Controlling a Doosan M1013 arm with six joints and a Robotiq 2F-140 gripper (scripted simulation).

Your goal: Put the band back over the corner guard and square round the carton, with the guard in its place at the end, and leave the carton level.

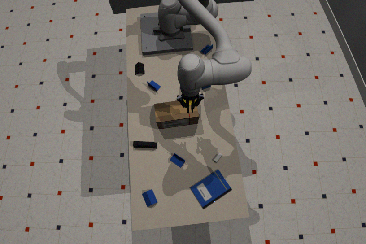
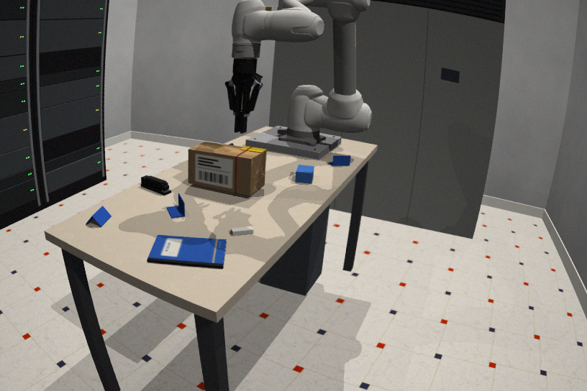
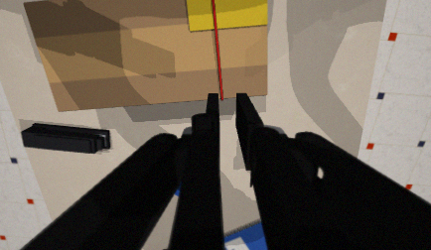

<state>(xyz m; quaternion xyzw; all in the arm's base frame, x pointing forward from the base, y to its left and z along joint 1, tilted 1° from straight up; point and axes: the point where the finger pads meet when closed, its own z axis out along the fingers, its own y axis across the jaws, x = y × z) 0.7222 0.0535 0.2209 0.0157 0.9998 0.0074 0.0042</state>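
The brown carton (image 1: 175, 114) stands level on the table, with its barcode label facing the front in the exterior view (image 2: 225, 168). A yellow corner guard (image 3: 226, 5) sits on its top far edge near the right end. A thin red band (image 3: 216, 45) runs over the guard, straight across the top and down the front face (image 2: 235, 172). My gripper (image 2: 240, 126) hangs well above the carton's right end and points down. Its fingers stand nearly together with nothing between them. It touches neither the band nor the carton.
A black bar (image 1: 144, 144) lies left of the carton's front. Blue corner guards (image 1: 154, 84) (image 1: 177, 159) (image 1: 206, 49), a blue block (image 1: 149, 197), a blue book (image 1: 210, 188), a small grey block (image 1: 217, 157) and a black box (image 1: 139, 68) lie about. The arm's base plate (image 1: 166, 34) is at the far end.
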